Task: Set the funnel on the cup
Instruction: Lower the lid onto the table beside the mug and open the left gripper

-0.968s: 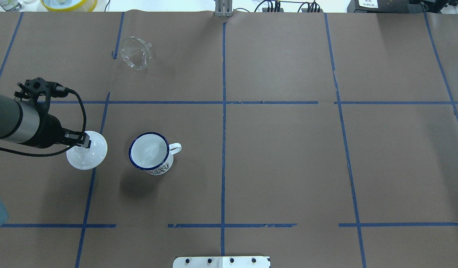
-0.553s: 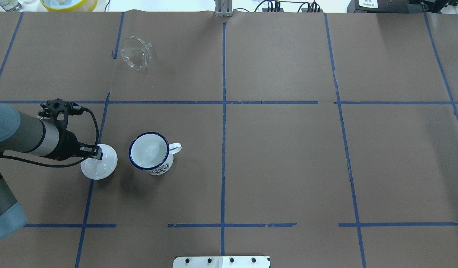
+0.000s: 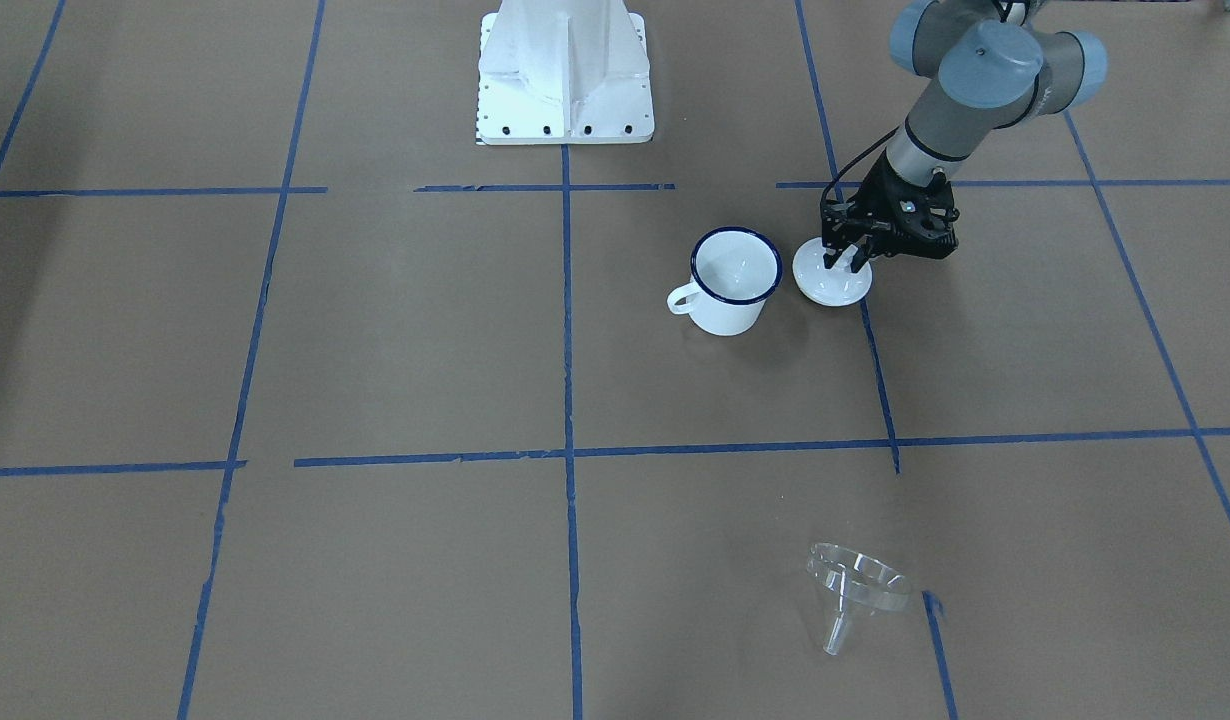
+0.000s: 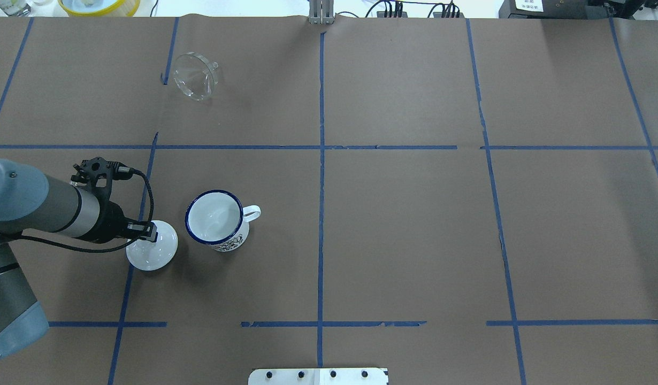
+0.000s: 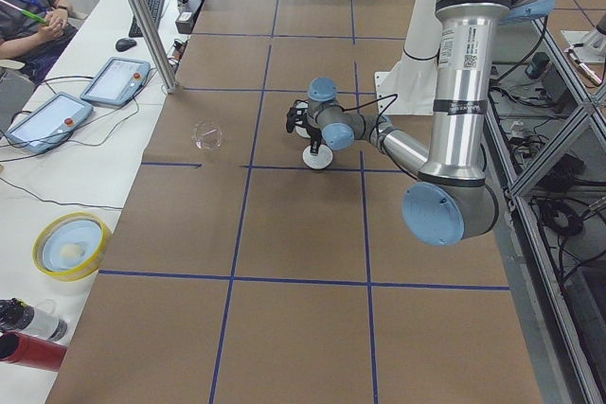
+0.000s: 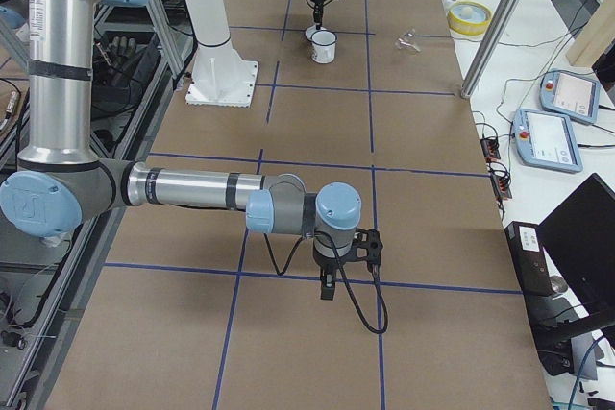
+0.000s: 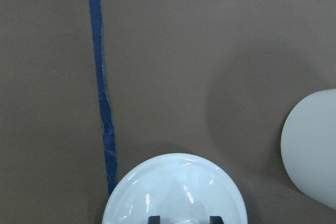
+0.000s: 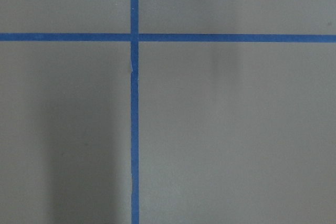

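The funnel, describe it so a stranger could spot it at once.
On the brown table, look far from the robot, on its left side. The funnel lies tipped beside a blue tape line. Unlike the white cup and lid, it is clear plastic.

The table covering (image 4: 404,224) is smooth, matt brown paper marked with blue adhesive tape (image 4: 321,240), frayed in places. The lid (image 4: 157,255) at the fingertips of the left gripper (image 4: 150,231) is glossy white with highlights. The cup (image 4: 216,219), just beside this gripper, is glossy white enamel with a dark blue rim. The funnel (image 4: 195,76), well apart from it, is clear, shiny plastic. The gripper body is matt black.
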